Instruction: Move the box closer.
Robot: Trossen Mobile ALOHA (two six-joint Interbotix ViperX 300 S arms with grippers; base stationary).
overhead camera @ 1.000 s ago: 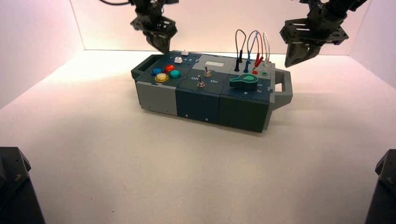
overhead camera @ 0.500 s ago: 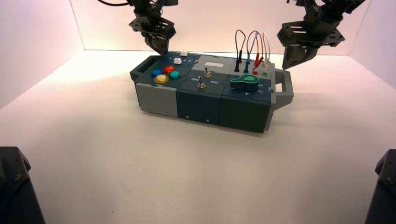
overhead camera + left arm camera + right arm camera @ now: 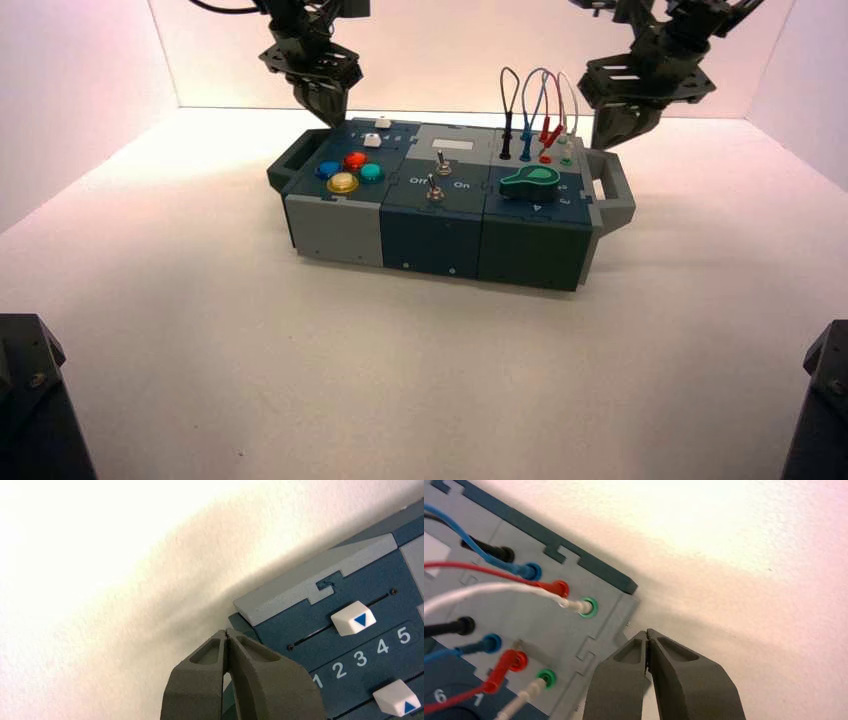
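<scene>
The box (image 3: 440,215) lies lengthwise across the white floor, with coloured buttons on its left part, two toggle switches in the middle, and a green knob and looped wires (image 3: 535,110) on the right. My left gripper (image 3: 322,108) is shut, its tips at the box's far left corner. In the left wrist view the gripper (image 3: 227,632) sits against the box edge (image 3: 300,592), beside a white slider (image 3: 353,620) over a 1–5 scale. My right gripper (image 3: 607,135) is shut at the far right corner. Its tips (image 3: 646,632) lie beside the grey wire panel (image 3: 524,625).
White walls close the space at the back and both sides. Dark arm bases stand at the front left (image 3: 30,400) and front right (image 3: 820,400) corners. White floor stretches between the box and the front edge.
The box has slid nearer and turned to lie squarer across the view. Both shut grippers have come along behind its far edge, shifting left.
</scene>
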